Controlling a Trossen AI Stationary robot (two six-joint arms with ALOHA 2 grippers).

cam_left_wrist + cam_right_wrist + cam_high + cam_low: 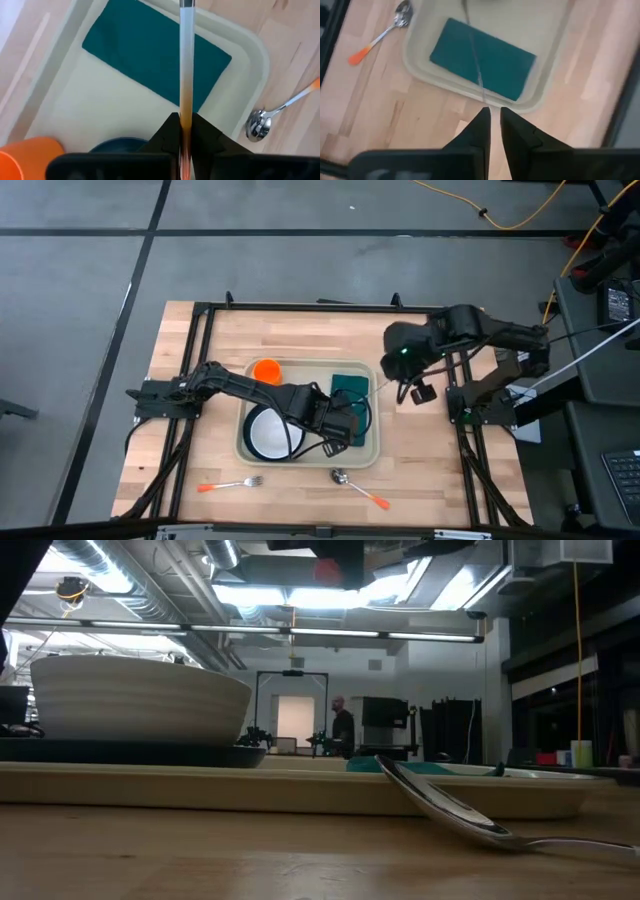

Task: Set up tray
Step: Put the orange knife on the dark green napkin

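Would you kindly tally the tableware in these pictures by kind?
Tray: 1
Plate: 1
Bowl: 1
Cup: 1
Napkin: 1
Fork: 1
Spoon: 1
Long pale utensil: 1
Total: 8

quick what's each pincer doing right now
Left pincer: shut on a knife above the tray.
Right pincer: slightly open, holding nothing.

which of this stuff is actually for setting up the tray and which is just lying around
For the job: tray, napkin, bowl, plate, orange cup, fork, spoon, orange-handled utensil in the left gripper.

Lying about: yellow cable on the floor; person in the room behind.
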